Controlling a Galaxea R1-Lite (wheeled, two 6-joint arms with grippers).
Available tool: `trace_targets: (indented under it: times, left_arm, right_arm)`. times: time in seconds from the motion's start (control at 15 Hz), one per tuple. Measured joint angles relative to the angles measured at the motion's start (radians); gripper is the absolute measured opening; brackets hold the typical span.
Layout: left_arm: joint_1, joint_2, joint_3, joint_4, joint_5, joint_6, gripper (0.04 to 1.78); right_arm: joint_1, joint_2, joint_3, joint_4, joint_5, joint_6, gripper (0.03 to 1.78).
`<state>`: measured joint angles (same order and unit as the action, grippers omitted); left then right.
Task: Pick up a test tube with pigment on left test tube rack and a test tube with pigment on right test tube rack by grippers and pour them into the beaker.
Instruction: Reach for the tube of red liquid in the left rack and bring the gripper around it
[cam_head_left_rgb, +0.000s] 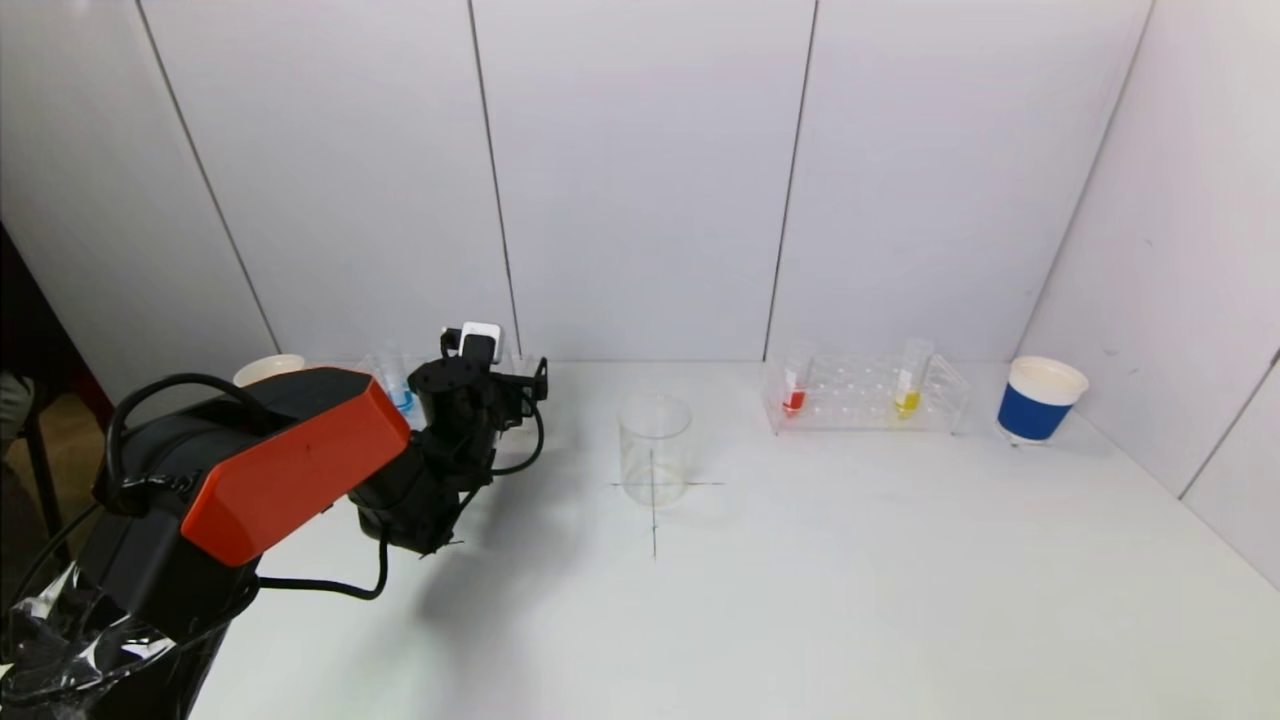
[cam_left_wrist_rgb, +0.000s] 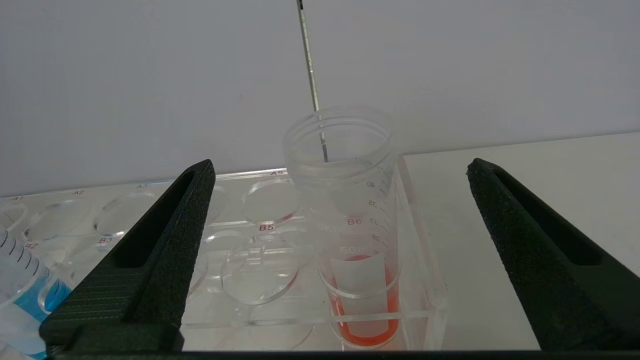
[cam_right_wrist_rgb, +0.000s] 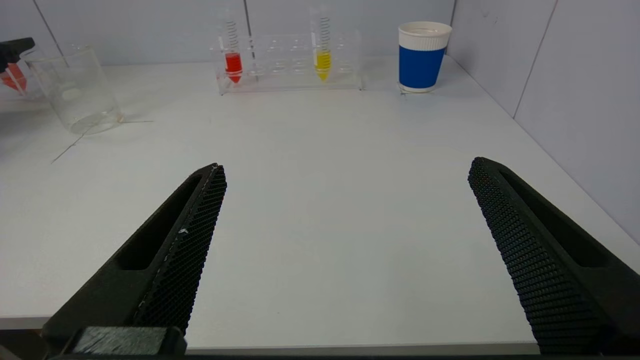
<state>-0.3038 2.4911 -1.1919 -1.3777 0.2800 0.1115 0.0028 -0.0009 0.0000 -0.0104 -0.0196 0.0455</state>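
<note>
Ideally, the red tube (cam_left_wrist_rgb: 361, 280) between the wide-apart fingers of the left claw (cam_left_wrist_rgb: 340, 225) is centred before closing; the right claw (cam_right_wrist_rgb: 345, 220) is likewise spread.

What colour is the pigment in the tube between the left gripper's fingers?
Orange-red. The left wrist view shows the tube best, standing in the left rack.

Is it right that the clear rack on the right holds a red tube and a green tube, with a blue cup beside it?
Not quite. The right rack holds a red tube and a yellow tube, not a green one. The blue cup does stand beside it. The right wrist view shows this best.
</note>
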Motion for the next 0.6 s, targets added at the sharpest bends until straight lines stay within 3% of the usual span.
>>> trace_targets:
  times: [0.2,0.33,0.6]
  left_arm:
    - [0.0,0.0,-0.002,0.001,0.001,0.0,1.76]
    - [0.0,0.0,-0.003,0.002,0.003,0.0,1.65]
    - [0.0,-0.001,-0.004,0.002,0.004,0.001,1.14]
  right_arm:
    - [0.0,0.0,0.0,0.0,-0.001,0.0,1.76]
    - [0.0,0.0,0.0,0.0,0.0,0.0,1.76]
    - [0.0,0.0,0.0,0.0,0.0,0.0,1.76]
